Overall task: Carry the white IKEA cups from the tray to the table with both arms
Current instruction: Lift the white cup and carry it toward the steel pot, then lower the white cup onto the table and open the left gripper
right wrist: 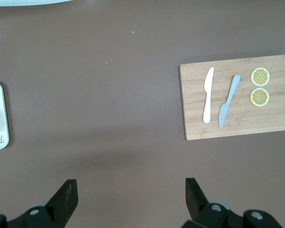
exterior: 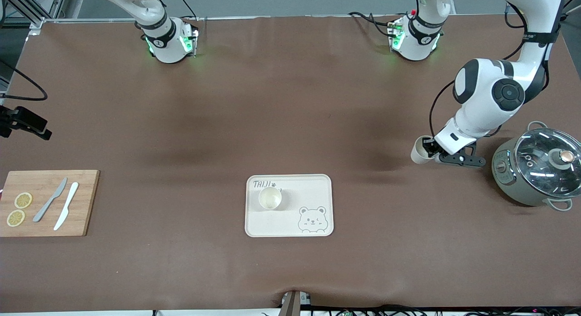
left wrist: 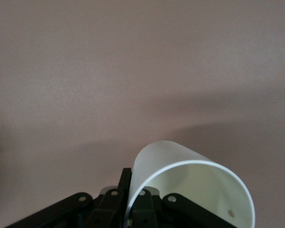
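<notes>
One white cup (exterior: 270, 198) stands upright on the tray (exterior: 317, 184), near the front camera and yet to be moved. Toward the left arm's end, beside a lidded pot (exterior: 535, 170), the left gripper (exterior: 431, 149) is clenched on the other cup (exterior: 420, 151), upright over bare table (exterior: 290, 102), not set down. The right gripper (right wrist: 130, 194) waits high with jaws spread, empty.

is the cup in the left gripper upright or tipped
Upright. The cup hangs upright in the left gripper, mouth toward the wrist camera, which looks into its open rim. It is over bare table, off the tray.
</notes>
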`<state>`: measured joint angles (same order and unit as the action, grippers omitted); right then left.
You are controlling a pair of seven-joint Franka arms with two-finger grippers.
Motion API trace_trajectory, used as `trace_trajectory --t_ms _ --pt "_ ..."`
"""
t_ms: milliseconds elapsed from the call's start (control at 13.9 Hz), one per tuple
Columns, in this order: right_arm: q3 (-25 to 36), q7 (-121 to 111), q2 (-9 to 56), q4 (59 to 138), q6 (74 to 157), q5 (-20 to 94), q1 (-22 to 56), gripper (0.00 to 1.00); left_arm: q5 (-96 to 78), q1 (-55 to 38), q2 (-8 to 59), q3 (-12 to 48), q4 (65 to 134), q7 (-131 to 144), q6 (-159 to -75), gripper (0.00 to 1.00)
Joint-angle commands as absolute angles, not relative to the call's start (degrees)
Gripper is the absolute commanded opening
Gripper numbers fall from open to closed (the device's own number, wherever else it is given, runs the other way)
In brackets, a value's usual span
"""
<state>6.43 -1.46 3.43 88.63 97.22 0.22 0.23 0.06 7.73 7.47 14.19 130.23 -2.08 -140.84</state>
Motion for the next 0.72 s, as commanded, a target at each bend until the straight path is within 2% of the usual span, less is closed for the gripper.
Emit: trace_trajectory --t_ms 0,287,645 --pt "5.8 -1.85 3.87 87.45 96.59 0.79 -0.7 1.0 -1.05 11.15 7.38 15.29 136.13 -6.67 -147.46 0.0" --pt "5.8 -1.93 3.87 87.45 96.5 0.53 -0.7 1.0 -7.81 11.87 9.4 15.38 138.34 -7.99 -147.75 0.0" --pt "5.8 -1.85 3.87 87.45 96.5 0.53 -0.62 1.0 -7.91 13.35 11.95 15.12 138.78 -11.59 -148.62 0.0"
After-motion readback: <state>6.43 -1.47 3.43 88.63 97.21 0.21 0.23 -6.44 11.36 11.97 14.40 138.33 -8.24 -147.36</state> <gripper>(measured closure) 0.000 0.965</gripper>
